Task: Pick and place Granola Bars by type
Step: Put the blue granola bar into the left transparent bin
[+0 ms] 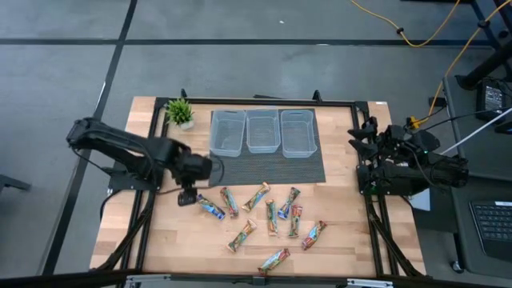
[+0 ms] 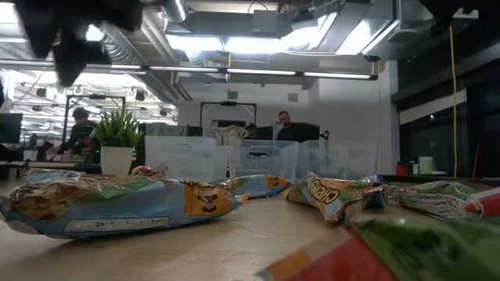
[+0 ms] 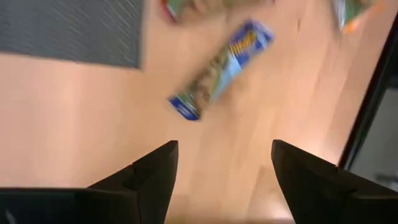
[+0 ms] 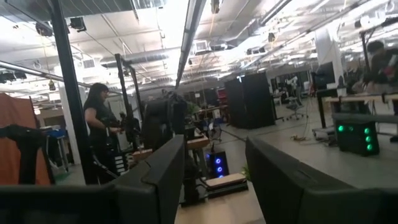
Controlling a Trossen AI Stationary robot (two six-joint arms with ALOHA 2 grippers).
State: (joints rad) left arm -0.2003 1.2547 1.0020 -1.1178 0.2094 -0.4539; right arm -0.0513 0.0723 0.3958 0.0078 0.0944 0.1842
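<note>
Lettering on the blue granola bar is blurring unreadably beneath the left gripper, fingers spread, empty.

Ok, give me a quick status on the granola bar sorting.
Left claw open, empty, above the blue-wrapped bar. Right claw parked at the table's right edge, open, empty. Bars scattered on wood, three bins empty. Nothing blocking.
</note>
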